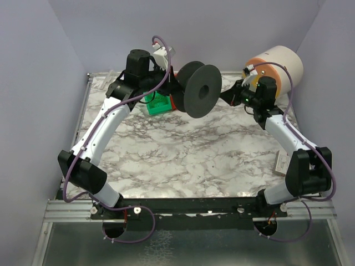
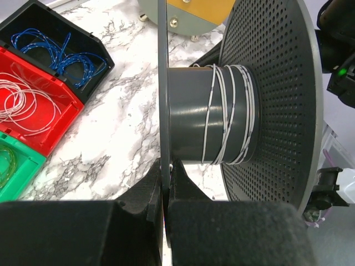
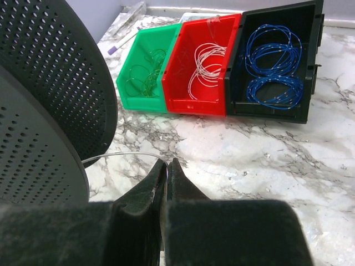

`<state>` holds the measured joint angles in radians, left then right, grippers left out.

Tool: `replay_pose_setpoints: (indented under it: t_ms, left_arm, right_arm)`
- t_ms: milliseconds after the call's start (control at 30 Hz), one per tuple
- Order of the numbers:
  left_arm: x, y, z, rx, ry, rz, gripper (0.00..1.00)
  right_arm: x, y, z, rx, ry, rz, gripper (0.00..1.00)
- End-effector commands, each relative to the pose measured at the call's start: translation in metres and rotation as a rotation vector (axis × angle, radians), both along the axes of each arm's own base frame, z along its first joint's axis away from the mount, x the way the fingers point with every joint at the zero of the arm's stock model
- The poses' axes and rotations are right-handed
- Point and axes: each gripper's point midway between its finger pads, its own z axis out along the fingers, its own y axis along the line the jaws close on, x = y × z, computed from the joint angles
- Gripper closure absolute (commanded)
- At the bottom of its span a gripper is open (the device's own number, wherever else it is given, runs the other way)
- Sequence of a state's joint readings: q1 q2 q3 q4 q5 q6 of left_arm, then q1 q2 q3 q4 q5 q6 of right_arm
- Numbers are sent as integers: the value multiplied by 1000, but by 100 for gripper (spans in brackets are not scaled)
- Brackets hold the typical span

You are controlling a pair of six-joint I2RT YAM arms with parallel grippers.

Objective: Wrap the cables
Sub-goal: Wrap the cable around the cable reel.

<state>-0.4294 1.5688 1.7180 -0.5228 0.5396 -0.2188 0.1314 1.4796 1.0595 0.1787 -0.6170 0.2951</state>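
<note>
Cables [image 3: 274,91] fill bins [image 3: 194,102] on marble table [image 1: 183,160]; left gripper [image 2: 165,172] clamps spool [image 2: 186,111], right gripper [image 3: 167,164] pinches white wire [image 3: 122,155].

Table [image 1: 183,160]: near and middle marble left open. Rear centre: blocked by upright spool [image 1: 199,88]. Rear left: taken by three bins [image 3: 194,104] (green, red, black, side by side). Rear right: filled by large drum [image 1: 280,64]. Gap right of spool: crossed by thin white cable [image 3: 122,155].
</note>
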Motion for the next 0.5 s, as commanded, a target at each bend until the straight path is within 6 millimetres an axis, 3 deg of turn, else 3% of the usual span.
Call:
replay_pose_setpoints:
  t_ms: [0,100,200,333,467]
  left_arm:
    - [-10,5,43,-31,-125,-15,100]
    - [-11,3,39,28,-148,-12,100]
    - [-24,-9,27,104,-152,-81,100]
    - [-39,-24,11,261,-207,-134,100]
    - [-34,-21,17,313,-266,-77,100]
  right_arm:
    - [12,-11,0,-43,-12,-38,99]
    - [16,-20,-5,-48,0,-58,100]
    - [18,-19,-5,-37,13,-50,99]
    - [22,-17,6,-22,-7,-31,99]
    - [21,-18,19,-18,-32,-12,100]
